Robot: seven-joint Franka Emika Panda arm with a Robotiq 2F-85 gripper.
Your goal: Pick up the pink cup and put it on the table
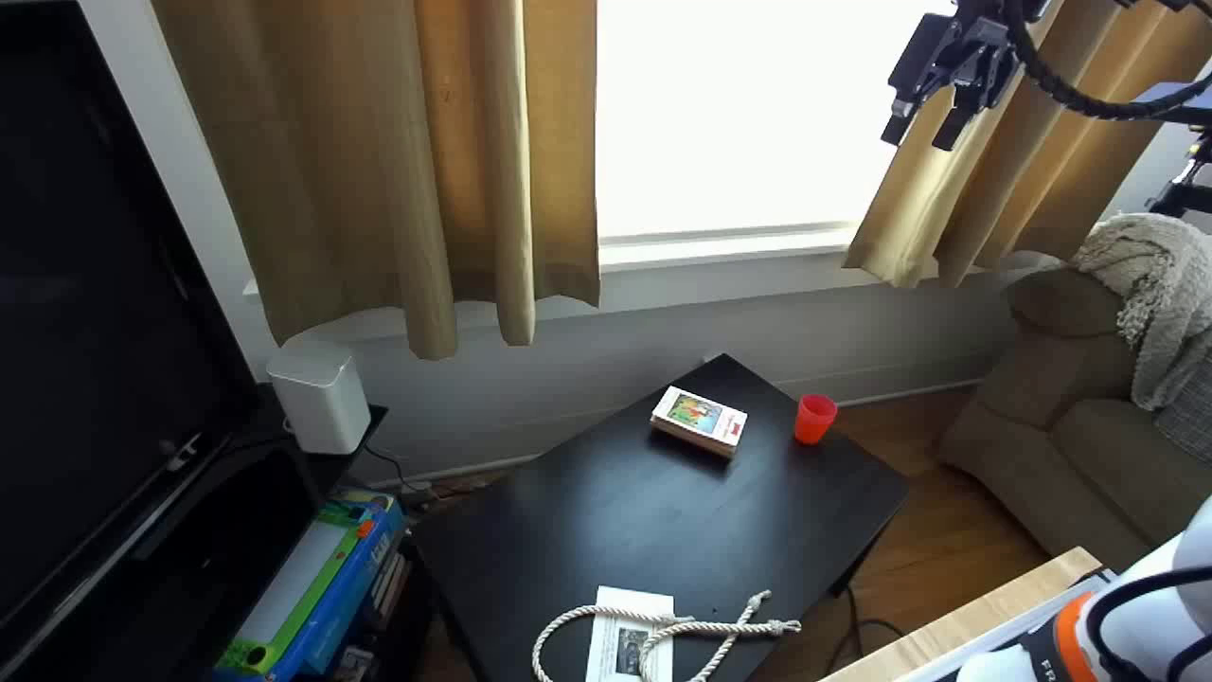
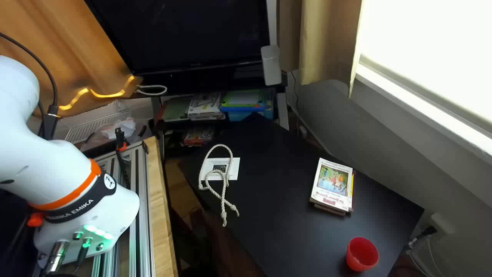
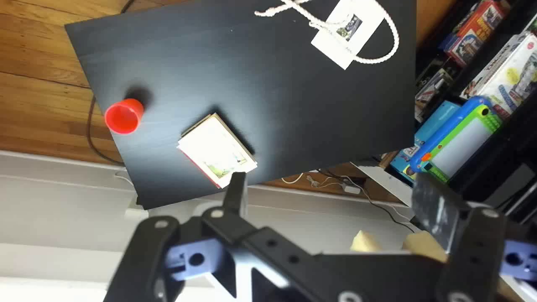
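The pink cup, short and bright red, stands upright on the black table, near a corner. It shows in an exterior view and in the wrist view, mouth up. The table also appears in an exterior view and in the wrist view. My gripper is high in the air, well above the table and apart from the cup. In the wrist view the gripper has its fingers wide apart with nothing between them. The gripper is out of frame in an exterior view.
A small stack of books lies on the table near the cup. A white card with a knotted rope lies at the opposite end. Curtains and a window are behind; a sofa and a television stand beside the table.
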